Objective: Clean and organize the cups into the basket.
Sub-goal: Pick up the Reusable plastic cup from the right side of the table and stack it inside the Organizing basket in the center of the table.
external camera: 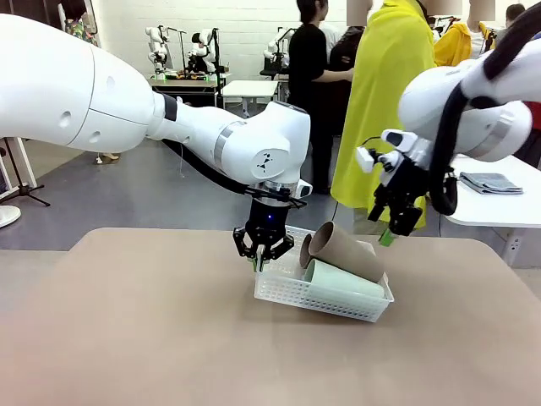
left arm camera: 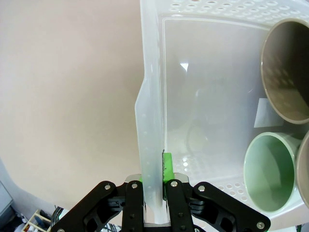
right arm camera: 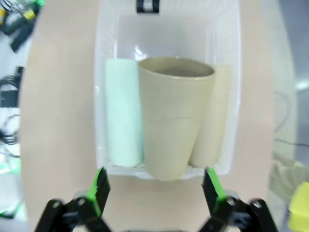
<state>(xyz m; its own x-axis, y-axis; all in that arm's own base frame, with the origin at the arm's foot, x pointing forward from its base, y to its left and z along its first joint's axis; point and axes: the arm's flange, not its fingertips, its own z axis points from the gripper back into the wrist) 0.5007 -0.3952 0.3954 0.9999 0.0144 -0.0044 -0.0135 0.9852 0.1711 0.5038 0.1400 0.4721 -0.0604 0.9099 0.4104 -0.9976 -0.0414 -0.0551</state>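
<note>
On the tan table sits the white basket, tipped so that its left end is raised off the surface. The left gripper is clamped on the rim of that left end wall; in its wrist view the green pads pinch the thin plastic wall between them. Inside the basket lie three cups on their sides: the mint green cup along the near side, a brown cup resting on top (its open mouth toward the left gripper), and another brown cup beside it along the far side. Just beyond the basket's right end, the right gripper hangs above the table with its fingers spread wide and nothing between them. Farther back a person in a yellow coat stands beyond the table.
</note>
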